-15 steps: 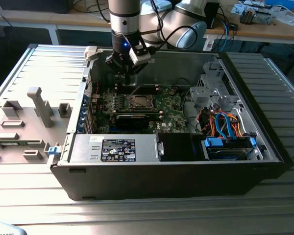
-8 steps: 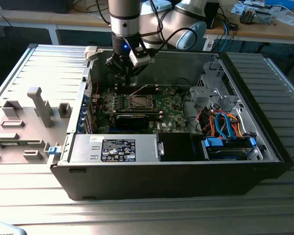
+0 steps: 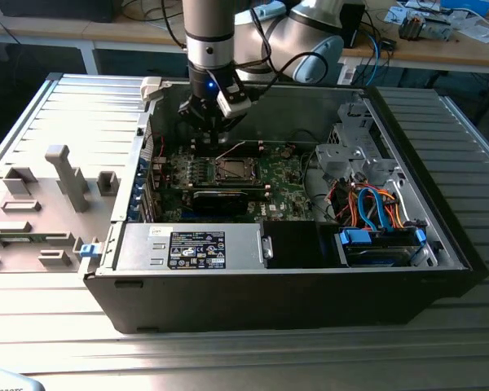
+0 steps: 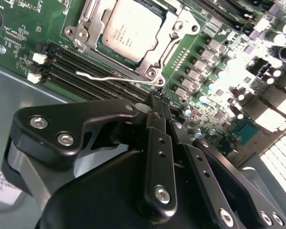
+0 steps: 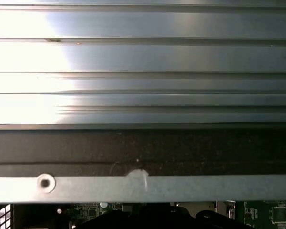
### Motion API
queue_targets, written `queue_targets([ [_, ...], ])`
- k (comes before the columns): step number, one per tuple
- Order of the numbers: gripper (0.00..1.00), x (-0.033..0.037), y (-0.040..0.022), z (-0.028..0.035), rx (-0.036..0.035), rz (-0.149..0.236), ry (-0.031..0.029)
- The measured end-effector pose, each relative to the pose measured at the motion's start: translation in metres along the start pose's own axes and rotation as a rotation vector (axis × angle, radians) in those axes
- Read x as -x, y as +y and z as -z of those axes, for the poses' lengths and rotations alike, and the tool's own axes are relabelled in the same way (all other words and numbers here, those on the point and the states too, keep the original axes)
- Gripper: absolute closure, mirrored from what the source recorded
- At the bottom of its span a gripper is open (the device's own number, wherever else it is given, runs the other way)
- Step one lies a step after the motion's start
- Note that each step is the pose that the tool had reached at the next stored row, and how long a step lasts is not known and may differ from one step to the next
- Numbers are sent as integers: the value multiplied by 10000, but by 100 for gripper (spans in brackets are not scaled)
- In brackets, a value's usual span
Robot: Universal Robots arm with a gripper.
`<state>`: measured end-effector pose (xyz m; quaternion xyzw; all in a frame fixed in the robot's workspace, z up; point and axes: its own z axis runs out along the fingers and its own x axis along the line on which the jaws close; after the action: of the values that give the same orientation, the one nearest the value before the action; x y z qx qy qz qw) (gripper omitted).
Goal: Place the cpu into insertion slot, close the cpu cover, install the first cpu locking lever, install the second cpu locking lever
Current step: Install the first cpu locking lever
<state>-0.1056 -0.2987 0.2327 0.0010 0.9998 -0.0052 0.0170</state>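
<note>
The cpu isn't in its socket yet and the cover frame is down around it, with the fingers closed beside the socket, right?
Not quite: the cpu is already seated in its socket, as the second wrist view shows. The cpu cover does lie down around it, and the gripper is closed beside the socket.

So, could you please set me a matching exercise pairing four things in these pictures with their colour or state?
Things:
1. cpu
2. cpu cover
3. gripper
4. drive bay latch

Descriptions:
A. blue plastic, at the exterior view's right of the case
B. silver-grey top, seated in the socket
C. black fingers shut, hovering beside the socket
D. silvery frame lying flat around the chip

Pairs: 1-B, 2-D, 3-C, 4-A
</note>
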Motion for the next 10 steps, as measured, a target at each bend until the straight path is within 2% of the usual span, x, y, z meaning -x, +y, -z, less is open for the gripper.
queue_targets([
  [10, 89, 91, 5, -125, 0, 0, 0],
])
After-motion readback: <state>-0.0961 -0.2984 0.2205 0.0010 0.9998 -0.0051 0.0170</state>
